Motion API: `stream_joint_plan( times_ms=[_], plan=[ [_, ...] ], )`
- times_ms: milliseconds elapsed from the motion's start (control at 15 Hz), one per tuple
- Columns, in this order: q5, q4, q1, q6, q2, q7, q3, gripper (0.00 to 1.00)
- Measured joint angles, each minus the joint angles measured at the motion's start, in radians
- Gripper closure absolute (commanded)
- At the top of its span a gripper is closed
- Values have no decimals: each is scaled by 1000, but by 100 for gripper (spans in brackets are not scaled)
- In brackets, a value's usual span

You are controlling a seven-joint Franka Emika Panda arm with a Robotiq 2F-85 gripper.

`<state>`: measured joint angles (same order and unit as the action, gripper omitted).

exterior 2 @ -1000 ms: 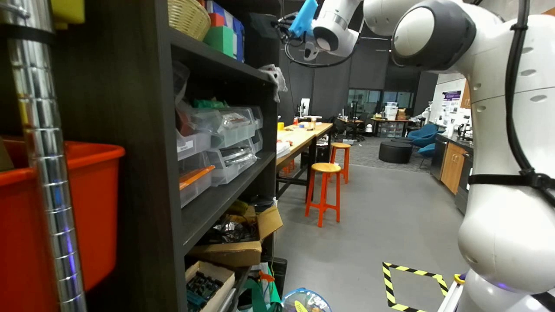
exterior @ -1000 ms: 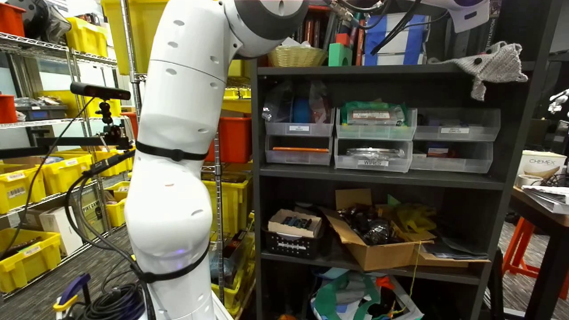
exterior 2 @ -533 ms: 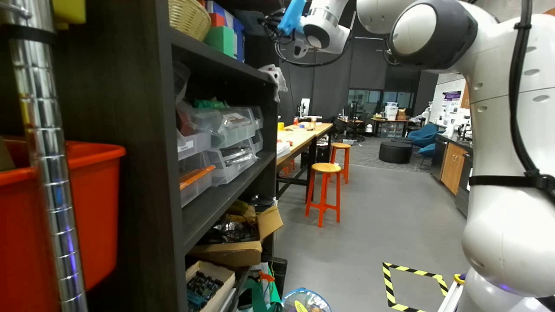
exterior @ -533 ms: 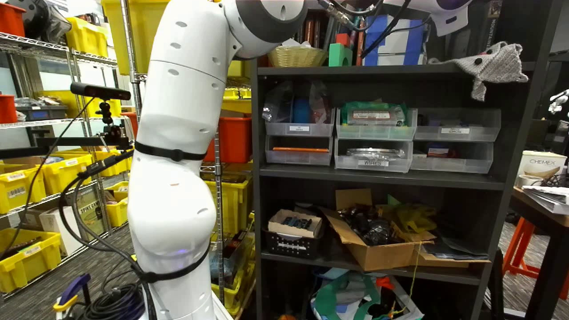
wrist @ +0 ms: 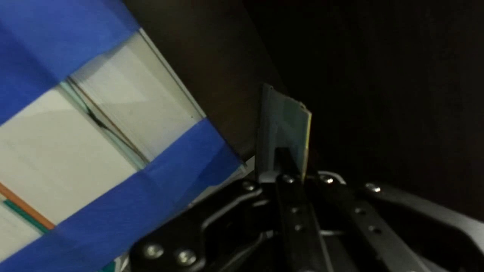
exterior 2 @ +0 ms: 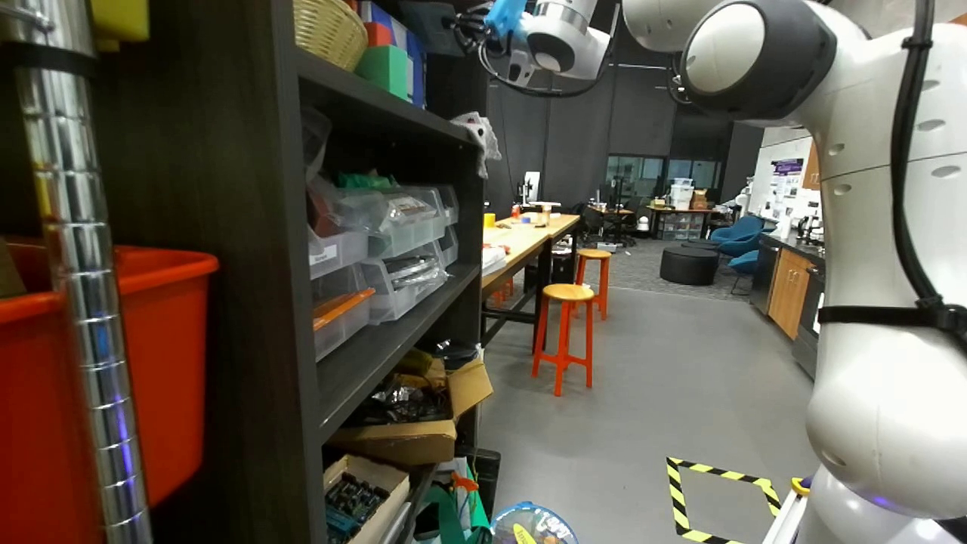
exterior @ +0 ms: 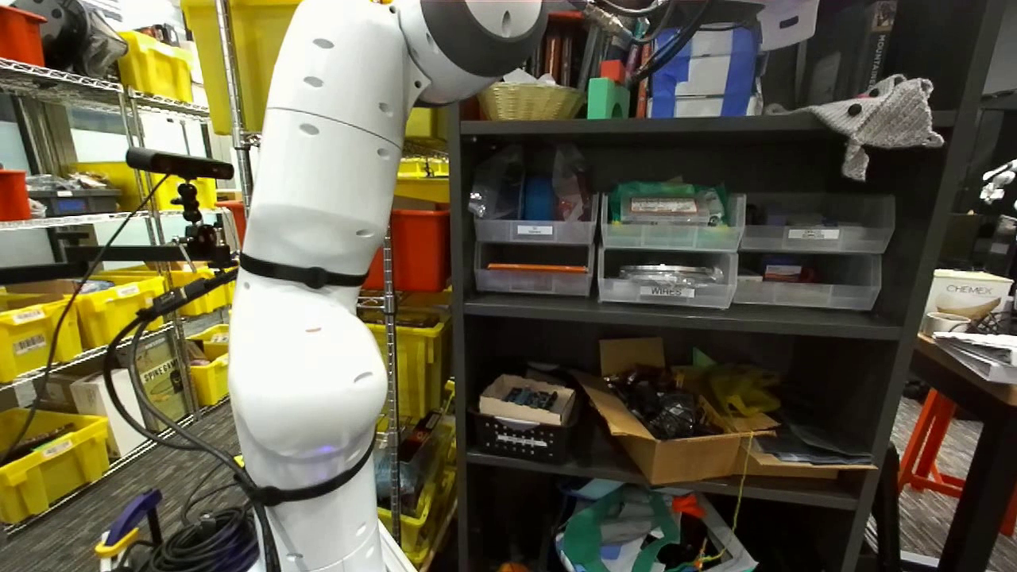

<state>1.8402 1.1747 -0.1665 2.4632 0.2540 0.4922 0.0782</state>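
A thin, flat, book-like thing (wrist: pixel 285 124) with a grey-blue face and a yellowish edge stands up between the fingers of my gripper (wrist: pixel 300 166), which is shut on it. In an exterior view the same flat thing (exterior 2: pixel 432 29) shows as a dark panel at the top shelf, with my gripper (exterior 2: pixel 468 24) at its right side. White books bound with blue tape (wrist: pixel 94 162) lie left of the gripper in the wrist view. That taped stack (exterior: pixel 703 71) sits on the top shelf in an exterior view, where the gripper itself is hard to make out.
The top shelf board (exterior: pixel 699 125) also carries a wicker basket (exterior: pixel 532 101), a green block (exterior: pixel 608 98), a red block (exterior: pixel 613 70) and a grey knitted toy (exterior: pixel 882 119) hanging over the edge. Clear bins (exterior: pixel 667 290) and a cardboard box (exterior: pixel 691 459) stand lower.
The wrist and gripper have moved left and slightly up in one exterior view, closer to the top shelf and the taped stack. The flat thing has travelled along, still gripped.
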Motion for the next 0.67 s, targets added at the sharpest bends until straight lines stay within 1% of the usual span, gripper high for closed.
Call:
stream_joint_plan(
  times_ms=[267, 400, 533, 667],
  plan=[
    [-108, -5, -3, -86, -3, 285, 2, 99],
    [-144, -14, -10, -143, -4, 414, 3, 99],
    [-166, -24, -19, -198, -4, 522, 4, 99],
    [-172, -36, -28, -235, -4, 596, 5, 99]
  ],
)
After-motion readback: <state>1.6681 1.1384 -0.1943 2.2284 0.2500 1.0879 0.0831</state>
